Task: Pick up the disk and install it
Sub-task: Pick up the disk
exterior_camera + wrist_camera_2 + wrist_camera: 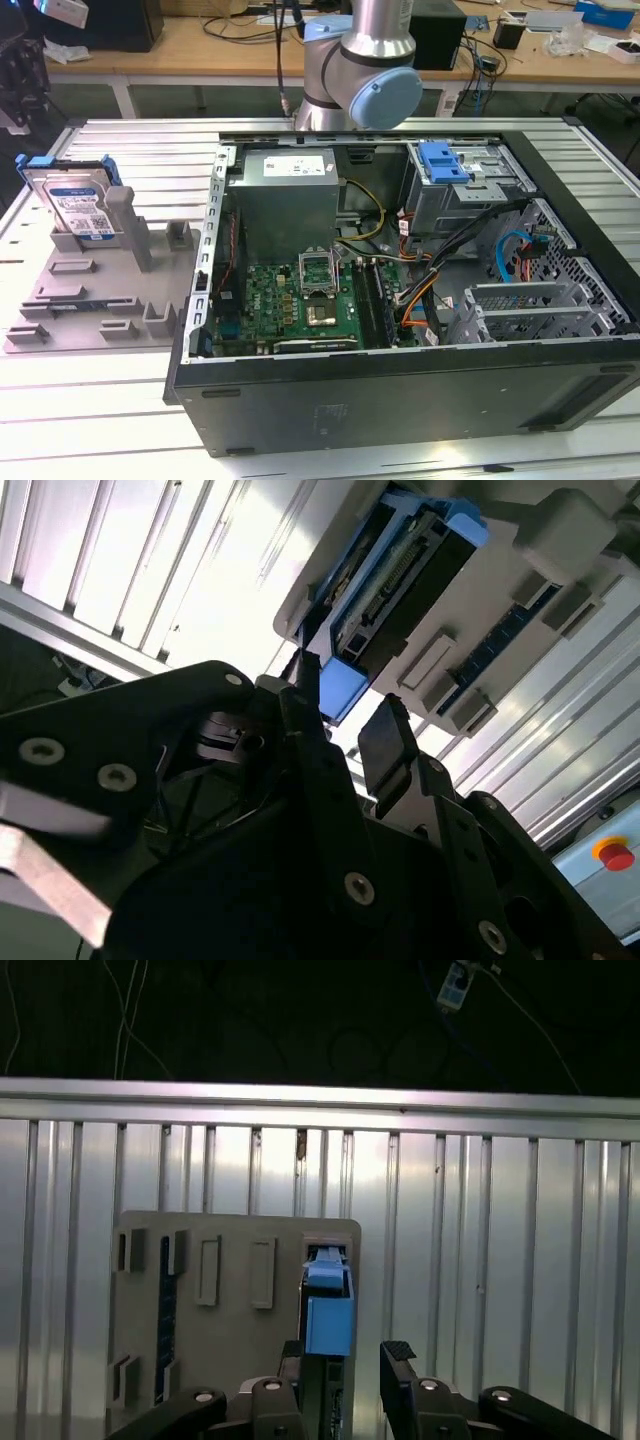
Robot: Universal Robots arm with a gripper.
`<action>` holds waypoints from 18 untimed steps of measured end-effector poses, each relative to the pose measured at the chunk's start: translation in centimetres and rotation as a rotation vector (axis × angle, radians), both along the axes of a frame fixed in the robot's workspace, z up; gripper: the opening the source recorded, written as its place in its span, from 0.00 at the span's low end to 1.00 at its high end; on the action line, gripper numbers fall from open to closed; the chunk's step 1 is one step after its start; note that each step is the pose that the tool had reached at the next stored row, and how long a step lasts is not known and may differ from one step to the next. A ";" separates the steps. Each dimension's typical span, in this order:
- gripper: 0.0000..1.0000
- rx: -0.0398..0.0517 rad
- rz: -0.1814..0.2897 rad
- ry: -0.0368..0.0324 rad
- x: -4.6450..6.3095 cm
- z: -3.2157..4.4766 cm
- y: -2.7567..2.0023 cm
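Your gripper (349, 1356) hangs over the disk (327, 1310), jaws released, empty. Come in off-centre and you may topple it.

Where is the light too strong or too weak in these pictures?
Second wrist view: glare washes the slatted table almost white; the gripper is a dark silhouette. First wrist view: bright table, nearly black room beyond its edge. Exterior view: even light, no glare on the disk.

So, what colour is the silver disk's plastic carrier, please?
Carrier is blue; best in exterior view.
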State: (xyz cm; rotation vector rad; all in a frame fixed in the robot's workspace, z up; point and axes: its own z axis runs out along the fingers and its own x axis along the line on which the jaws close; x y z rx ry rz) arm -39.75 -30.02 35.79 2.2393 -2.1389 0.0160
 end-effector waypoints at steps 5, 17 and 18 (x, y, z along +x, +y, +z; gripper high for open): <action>0.44 -0.0002 0.018 0.0000 0.0 -0.33 -0.05; 0.44 -0.0003 0.043 0.0001 -0.1 -1.23 -0.53; 0.44 -0.0004 0.044 0.0001 -0.1 -1.28 -0.59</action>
